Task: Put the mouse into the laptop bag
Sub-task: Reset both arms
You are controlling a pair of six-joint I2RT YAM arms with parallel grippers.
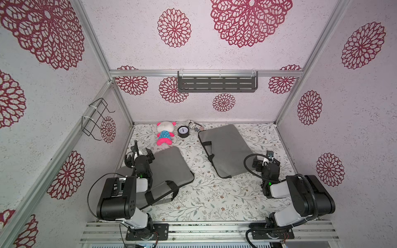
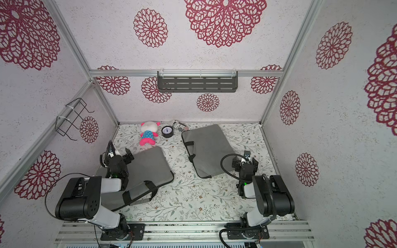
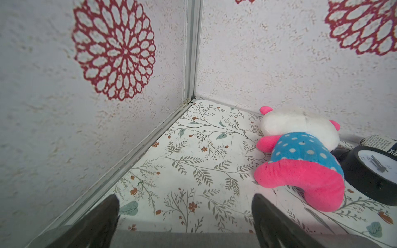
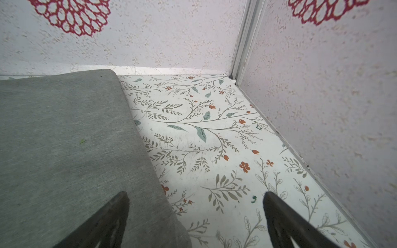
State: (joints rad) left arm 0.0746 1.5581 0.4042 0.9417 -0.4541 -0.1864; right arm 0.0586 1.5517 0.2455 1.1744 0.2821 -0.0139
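Observation:
Two grey laptop bags lie flat on the floral table: one at the left (image 1: pixel 165 169) (image 2: pixel 148 169) with its black handles toward the front, one at the right (image 1: pixel 225 148) (image 2: pixel 208 148). The mouse shows in no view. My left gripper (image 1: pixel 142 150) (image 2: pixel 119 152) hovers over the far left corner of the left bag, open and empty (image 3: pixel 184 197), with the bag's edge (image 3: pixel 182 238) below it. Beside the right bag's right edge (image 4: pixel 64 150), my right gripper (image 1: pixel 266 160) (image 2: pixel 246 162) is open and empty (image 4: pixel 195 194).
A pink, white and blue plush toy (image 1: pixel 165 133) (image 3: pixel 300 158), a black round clock (image 1: pixel 183 131) (image 3: pixel 373 171) and a small printed pack (image 1: pixel 195 125) lie at the back. A wire rack (image 1: pixel 96 118) hangs on the left wall, a grey shelf (image 1: pixel 217 82) on the back wall.

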